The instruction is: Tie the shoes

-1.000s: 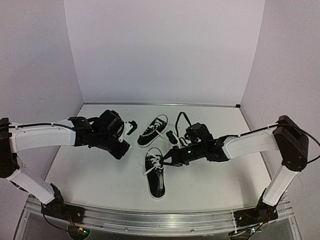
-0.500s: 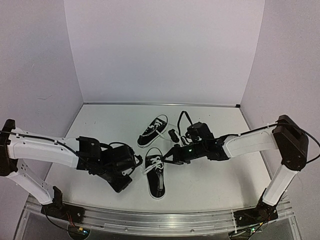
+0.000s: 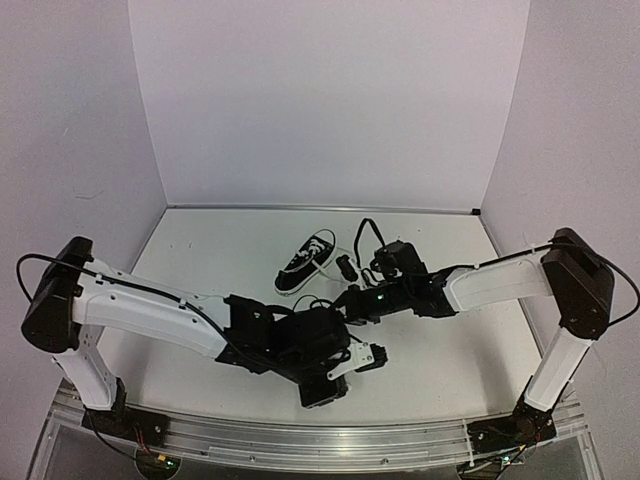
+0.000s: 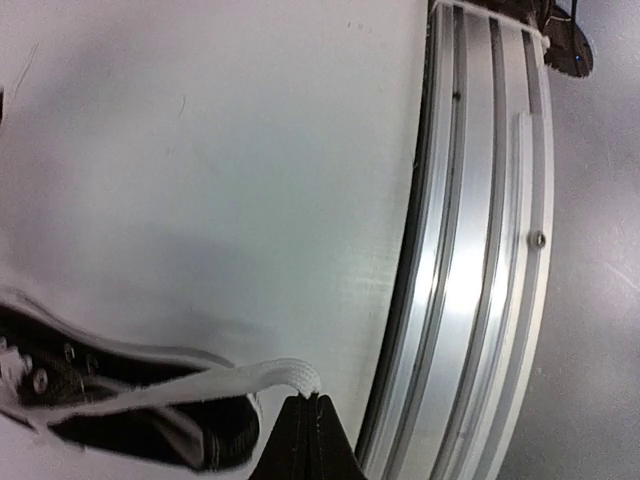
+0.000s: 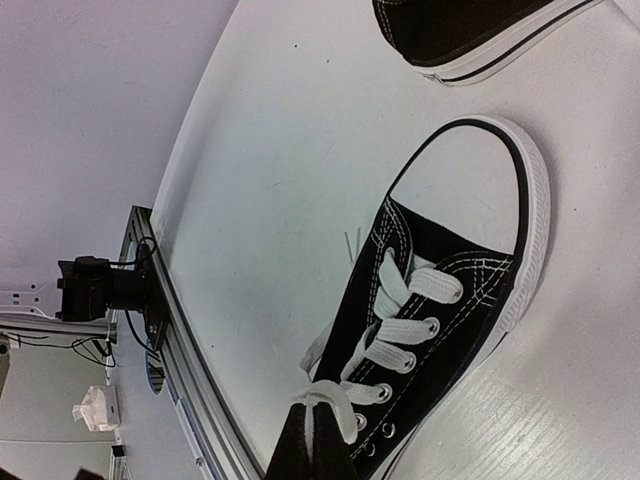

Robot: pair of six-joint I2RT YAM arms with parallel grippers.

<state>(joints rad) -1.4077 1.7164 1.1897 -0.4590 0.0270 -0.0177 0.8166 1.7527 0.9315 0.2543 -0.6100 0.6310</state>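
Note:
Two black sneakers with white laces lie on the white table. The far shoe (image 3: 307, 262) lies behind; its heel shows in the right wrist view (image 5: 470, 35). The near shoe (image 3: 322, 390) is mostly hidden under my left arm; the right wrist view shows its laced front (image 5: 440, 320). My left gripper (image 3: 372, 357) (image 4: 312, 400) is shut on a white lace end (image 4: 250, 380) near the shoe's heel (image 4: 120, 410), close to the front rail. My right gripper (image 3: 345, 305) (image 5: 318, 408) is shut on a fold of lace (image 5: 350, 395) by the upper eyelets.
An aluminium rail (image 4: 470, 250) (image 5: 190, 400) runs along the table's near edge, just beside the left gripper. A black arm mount (image 5: 100, 285) sits at the rail's end. White walls close the back and sides.
My left arm has swung from just left of the shoes, down and across to the near centre, and now covers the near shoe. The right gripper has stayed almost still on its lace.

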